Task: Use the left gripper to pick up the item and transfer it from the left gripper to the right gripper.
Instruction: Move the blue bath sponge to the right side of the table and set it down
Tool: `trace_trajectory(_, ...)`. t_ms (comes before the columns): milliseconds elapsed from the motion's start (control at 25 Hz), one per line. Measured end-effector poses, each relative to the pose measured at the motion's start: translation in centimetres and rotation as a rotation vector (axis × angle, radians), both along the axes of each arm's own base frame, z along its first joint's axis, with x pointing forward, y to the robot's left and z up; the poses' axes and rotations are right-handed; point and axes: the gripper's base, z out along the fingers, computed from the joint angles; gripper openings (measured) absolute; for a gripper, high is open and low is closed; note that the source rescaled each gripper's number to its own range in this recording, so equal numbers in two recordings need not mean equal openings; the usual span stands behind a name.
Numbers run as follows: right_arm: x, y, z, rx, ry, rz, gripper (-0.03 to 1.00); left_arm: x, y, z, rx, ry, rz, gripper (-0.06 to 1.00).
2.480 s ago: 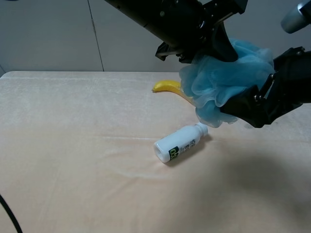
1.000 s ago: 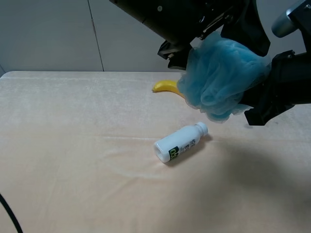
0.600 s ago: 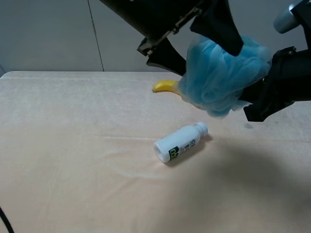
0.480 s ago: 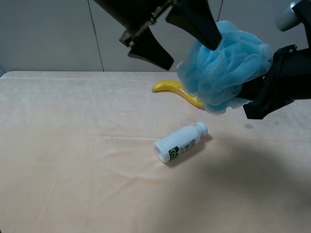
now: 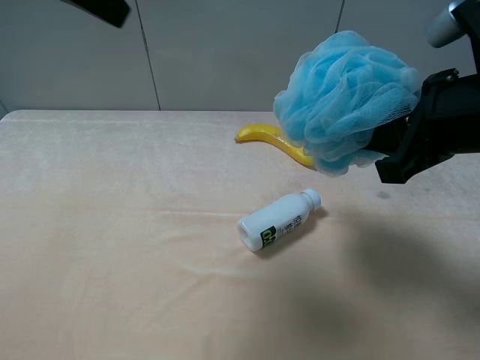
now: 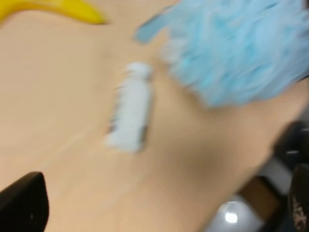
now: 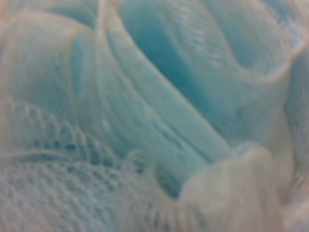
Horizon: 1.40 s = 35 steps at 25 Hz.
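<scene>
The light-blue mesh pouf [image 5: 343,99] hangs in the air above the table's far right, held from the right by my right gripper [image 5: 391,142], whose fingers are buried in the mesh. The right wrist view is filled by the pouf's ruffles [image 7: 154,116]. Only a black piece of the left arm [image 5: 101,9] shows at the top left edge, far from the pouf. In the blurred left wrist view my left gripper [image 6: 159,203] is open and empty, with its fingertips [image 6: 21,205] at the picture's corners, and the pouf [image 6: 236,48] lies beyond it.
A white bottle [image 5: 277,220] lies on its side on the beige table [image 5: 112,225], below and left of the pouf. A yellow banana [image 5: 266,136] lies behind it near the back edge. Both also show in the left wrist view: the bottle [image 6: 131,113] and the banana [image 6: 53,8].
The left gripper has opened, let go of the pouf and pulled away up and to the left, almost out of view. The pouf stays in the right gripper, which has hardly moved.
</scene>
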Motion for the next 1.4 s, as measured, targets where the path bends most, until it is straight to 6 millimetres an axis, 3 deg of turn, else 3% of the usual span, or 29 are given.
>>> trace_trajectory(240, 0.0, 0.0, 0.0, -0.001, 0.003, 0.002, 0.00, -3.8, 3.9, 2.9, 0.096, -0.146, 0.156, 1.00)
trace_trajectory(480, 0.0, 0.0, 0.0, -0.001, 0.004, 0.003, 0.00, -8.0, 6.7, 2.2, 0.130, -0.199, 0.214, 1.00)
trace_trajectory(1120, -0.1, 0.0, -0.1, 0.002, 0.019, 0.006, 0.00, -19.7, 12.4, -9.3, 0.170, -0.249, 0.170, 0.99)
trace_trajectory(1400, -0.2, 0.1, -0.1, 0.019, 0.037, -0.007, 0.00, -23.0, 14.0, -13.9, 0.129, -0.331, 0.177, 0.99)
